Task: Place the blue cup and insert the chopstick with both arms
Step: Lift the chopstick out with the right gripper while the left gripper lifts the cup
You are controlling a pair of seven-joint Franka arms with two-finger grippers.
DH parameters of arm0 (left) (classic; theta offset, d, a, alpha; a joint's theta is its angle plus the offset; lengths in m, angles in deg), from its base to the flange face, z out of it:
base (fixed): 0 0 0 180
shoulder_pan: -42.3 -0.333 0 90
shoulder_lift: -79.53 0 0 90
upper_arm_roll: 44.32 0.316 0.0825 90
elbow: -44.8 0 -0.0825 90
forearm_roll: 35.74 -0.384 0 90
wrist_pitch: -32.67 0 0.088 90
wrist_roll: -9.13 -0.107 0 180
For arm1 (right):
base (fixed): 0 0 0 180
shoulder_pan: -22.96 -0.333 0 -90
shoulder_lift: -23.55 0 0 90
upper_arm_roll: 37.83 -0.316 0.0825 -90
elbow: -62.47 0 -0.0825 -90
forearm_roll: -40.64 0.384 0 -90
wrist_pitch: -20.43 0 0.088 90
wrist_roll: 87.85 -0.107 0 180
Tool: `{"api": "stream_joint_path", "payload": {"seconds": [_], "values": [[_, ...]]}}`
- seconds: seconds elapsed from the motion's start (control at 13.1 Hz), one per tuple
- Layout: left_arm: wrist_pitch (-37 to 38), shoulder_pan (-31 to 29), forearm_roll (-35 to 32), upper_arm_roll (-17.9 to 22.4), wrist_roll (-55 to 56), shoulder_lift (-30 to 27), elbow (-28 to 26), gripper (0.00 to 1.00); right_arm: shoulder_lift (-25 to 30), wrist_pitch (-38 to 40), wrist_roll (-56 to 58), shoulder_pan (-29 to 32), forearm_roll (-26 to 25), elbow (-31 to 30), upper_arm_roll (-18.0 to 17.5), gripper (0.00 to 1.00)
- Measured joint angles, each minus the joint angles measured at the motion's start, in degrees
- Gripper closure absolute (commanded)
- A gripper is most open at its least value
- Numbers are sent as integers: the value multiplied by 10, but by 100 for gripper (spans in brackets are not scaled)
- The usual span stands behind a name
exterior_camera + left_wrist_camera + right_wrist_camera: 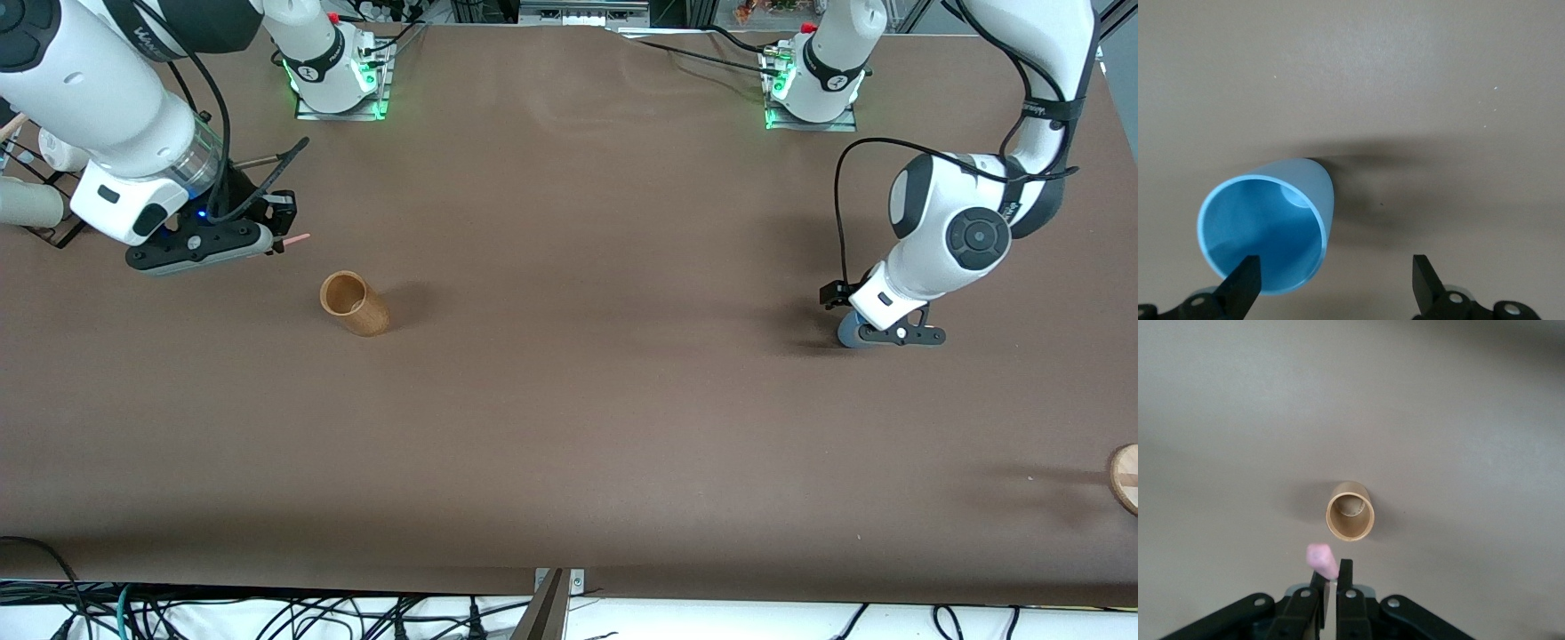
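**Bench stock: two cups, one stick, two claws**

Item 1: blue cup (pixel 850 330), one, upright on the bench (pixel 569 400) toward the left arm's end. Front view shows only a sliver under the left claw (pixel 876 331); the left wrist view shows its open mouth (pixel 1265 233), one finger (pixel 1241 283) across the rim, the claw (pixel 1335 283) spread.

Item 2: chopstick (pixel 296 239), one, pink, pinched in the right claw (pixel 277 233); (pixel 1328 577) confirms fingers pressed on it (pixel 1321 560).

Item 3: brown wooden cup (pixel 354 303), one, standing apart. Wide bare bench lies between the arms.
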Motion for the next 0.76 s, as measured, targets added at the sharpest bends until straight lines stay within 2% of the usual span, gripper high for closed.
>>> {"api": "stream_joint_path", "payload": {"seconds": [0.08,0.15,0.23,0.38,0.46,0.69,0.76], "values": [[-14,0,0,0,0,0,-9,0,0,6,0,0,0,7,0,100],[-24,0,0,0,0,0,-15,7,0,10,0,0,0,12,0,100],[-33,0,0,0,0,0,-18,23,0,12,0,0,0,15,0,100],[-43,0,0,0,0,2,-20,34,0,12,0,0,0,15,0,100],[-48,0,0,1,0,4,-21,44,0,12,0,0,0,15,0,100],[-55,-1,0,2,0,6,-21,45,0,12,0,0,0,15,0,100],[-55,-1,0,3,-1,6,-21,50,0,12,0,0,0,15,0,100]]}}
